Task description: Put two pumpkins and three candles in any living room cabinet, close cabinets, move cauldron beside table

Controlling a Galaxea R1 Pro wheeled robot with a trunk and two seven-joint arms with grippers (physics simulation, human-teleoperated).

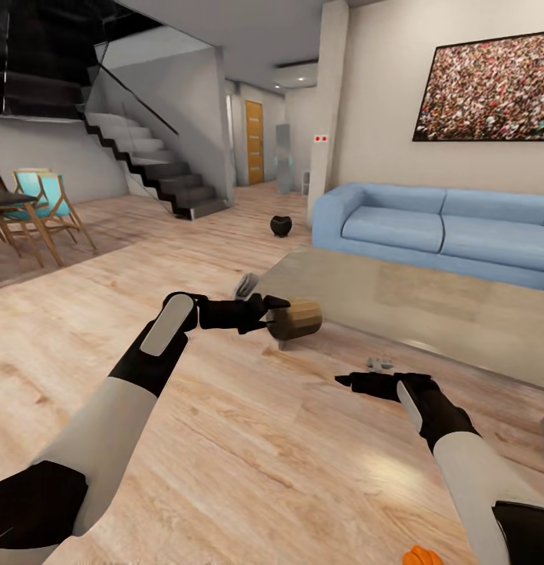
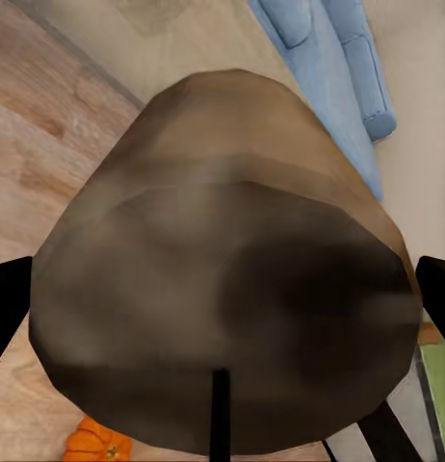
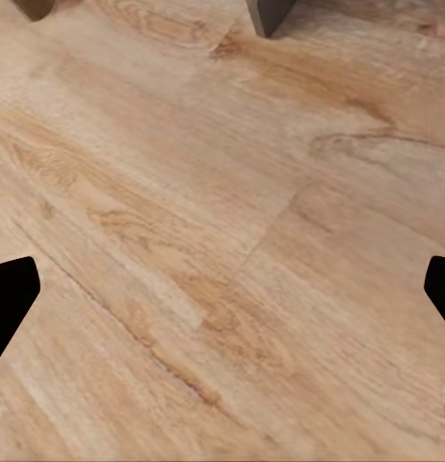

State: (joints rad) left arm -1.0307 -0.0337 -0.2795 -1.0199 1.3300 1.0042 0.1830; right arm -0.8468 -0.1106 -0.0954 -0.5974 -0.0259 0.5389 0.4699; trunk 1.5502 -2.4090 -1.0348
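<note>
Above the plank floor (image 1: pixel 248 439), just off the near-left corner of the glass-topped surface (image 1: pixel 428 314): left hand (image 1: pixel 273 318) clamped on a tan candle (image 1: pixel 297 319), held on its side and clear of the floor. Seen close from the left wrist: candle (image 2: pixel 222 279) wedged between the two dark fingers (image 2: pixel 6 308), its flat end facing the camera. Right hand (image 1: pixel 352 382) spread wide and holding nothing, palm over bare planks beside the near edge of the surface; same from the right wrist, fingertips (image 3: pixel 11 294) far apart with only wood grain between them.

Progress, judged from this: early. One candle in grasp but not yet stowed; no dark brown cabinet within sight, so a drive and a drawer-opening probably lie ahead. One pumpkin (image 1: pixel 421 556) down on the floor beside the right forearm at the bottom of the head view, also glimpsed under the candle from the left wrist (image 2: pixel 99 441). Second pumpkin and the other two candles nowhere identifiable. A small grey object (image 1: pixel 379 362) near the right hand, too blurred to name. Black cauldron (image 1: pixel 281 226) standing on the floor beyond the far-left corner of the surface, near the sofa (image 1: pixel 436 227) end — arguably close to the table, though possibly needing a nudge nearer.
</note>
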